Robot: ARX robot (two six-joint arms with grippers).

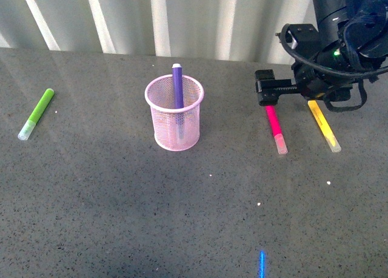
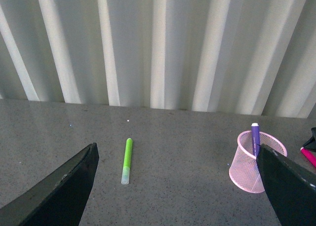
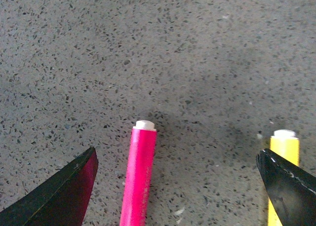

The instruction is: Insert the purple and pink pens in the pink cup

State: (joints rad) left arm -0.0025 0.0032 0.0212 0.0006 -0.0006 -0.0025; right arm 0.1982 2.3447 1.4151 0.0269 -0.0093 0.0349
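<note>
1. The purple pen [image 1: 177, 77] stands in the pink cup [image 1: 191, 123].
2. The pink pen [image 1: 274, 125] lies on the table [image 1: 194, 217] at the cup's 3 o'clock, well apart from it.
3. The right gripper [image 3: 175, 154] hovers over the pink pen's far end, spread wide and empty.
4. The left gripper [image 2: 175, 152] is also spread wide and empty.

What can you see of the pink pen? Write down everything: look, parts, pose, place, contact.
The pink pen is a magenta marker, plastic by its look, with a clear cap at its near end and a white plug at the other. It lies flat on the grey speckled table, right of the pink cup, alongside a yellow pen. The open right gripper hangs over its far end, fingers either side, not touching it.
</note>
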